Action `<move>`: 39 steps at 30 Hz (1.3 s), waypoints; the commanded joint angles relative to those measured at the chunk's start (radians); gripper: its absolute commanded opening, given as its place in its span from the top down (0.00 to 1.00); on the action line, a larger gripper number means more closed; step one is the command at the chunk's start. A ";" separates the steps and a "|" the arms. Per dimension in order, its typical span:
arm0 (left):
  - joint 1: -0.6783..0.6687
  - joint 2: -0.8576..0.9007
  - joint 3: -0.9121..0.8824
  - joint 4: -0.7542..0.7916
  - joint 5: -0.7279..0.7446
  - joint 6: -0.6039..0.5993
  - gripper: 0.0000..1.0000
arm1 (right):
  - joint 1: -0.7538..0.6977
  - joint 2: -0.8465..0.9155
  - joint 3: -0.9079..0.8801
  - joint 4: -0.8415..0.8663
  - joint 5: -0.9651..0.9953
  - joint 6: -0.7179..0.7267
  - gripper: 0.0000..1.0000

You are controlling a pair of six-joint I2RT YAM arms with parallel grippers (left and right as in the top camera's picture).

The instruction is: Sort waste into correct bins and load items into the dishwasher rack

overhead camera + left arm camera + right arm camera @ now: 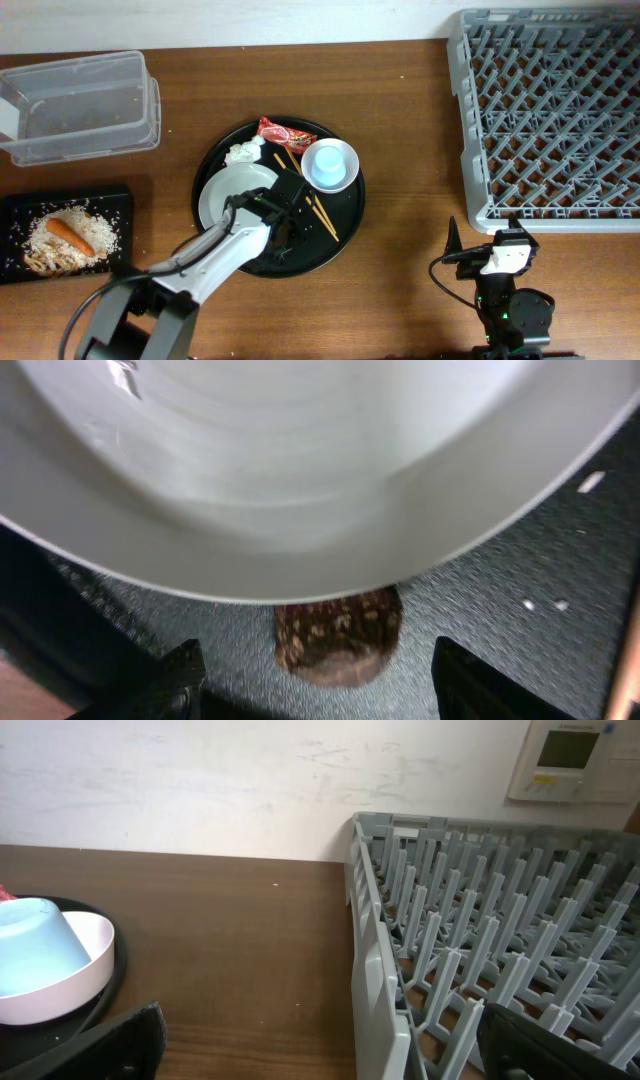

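Sorting is running partway: the orange carrot [72, 235] and pale rice [45, 240] are lying in the flat black rectangular tray [15, 210], while the crumpled white tissue [243, 152], red shiny wrapper [285, 133], round white bowl [225, 190], light-blue cup [330, 163] and wooden chopsticks [322, 215] are sitting on the round black tray [310, 250]; the grey pegged plastic rack [550, 100] is holding nothing. Both the left gripper [332, 685], over a brown food scrap [338, 640], and the right gripper [330, 1045] are gaping, pinching nothing. The bowl is crowding the left wrist view.
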 commanded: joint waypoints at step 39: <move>-0.015 0.131 0.104 -0.040 -0.073 0.115 0.56 | 0.006 -0.006 -0.006 -0.005 0.009 0.007 0.02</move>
